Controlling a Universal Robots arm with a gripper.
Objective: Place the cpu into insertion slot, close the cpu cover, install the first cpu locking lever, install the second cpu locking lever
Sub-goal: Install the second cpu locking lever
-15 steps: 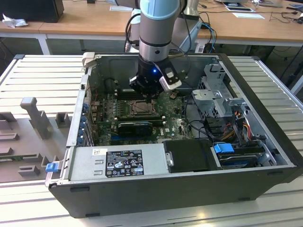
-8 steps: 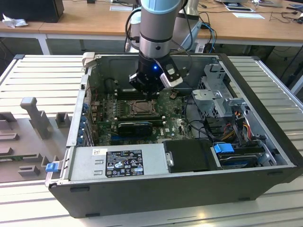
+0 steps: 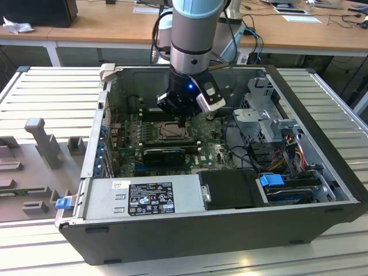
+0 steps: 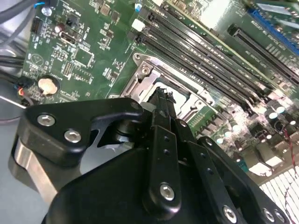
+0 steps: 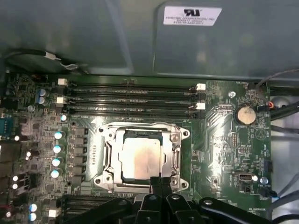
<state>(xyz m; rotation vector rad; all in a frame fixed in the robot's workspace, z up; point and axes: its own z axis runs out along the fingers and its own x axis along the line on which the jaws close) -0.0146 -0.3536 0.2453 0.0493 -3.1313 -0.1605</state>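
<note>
Closest in the first wrist view, the gripper [image 5: 161,184] sits low over the board, its black fingers [image 5: 157,191] pressed together into one narrow tip with nothing pinched between them. That tip hangs right at the near edge of the insertion slot [image 5: 108,179], at or just above the metal there (actual contact is too close to call).

Just beyond the tip, the cpu [image 5: 141,158] lies flat in the slot, silver top up, square to the socket. The cpu cover [image 5: 177,156] is down around it, its window framing the chip. The locking levers along the sides are too fine to make out, so their state stays untold.

The second wrist view has the same story from behind the knuckles: the gripper [image 4: 163,100] closed, its point over the socket's metal frame [image 4: 145,74].

Further back, long black memory slots [image 5: 133,95] run in a row past the socket, and a round coin battery [image 5: 244,115] sits off to one side on the green motherboard [image 5: 219,154].

Out in the exterior view, the arm [image 3: 195,34] reaches straight down into the open computer case [image 3: 190,236], the gripper [image 3: 183,122] over the socket [image 3: 167,131] in the middle of the board. The case rests on a ribbed metal table [image 3: 52,92], with wooden desks [image 3: 103,23] behind.
</note>
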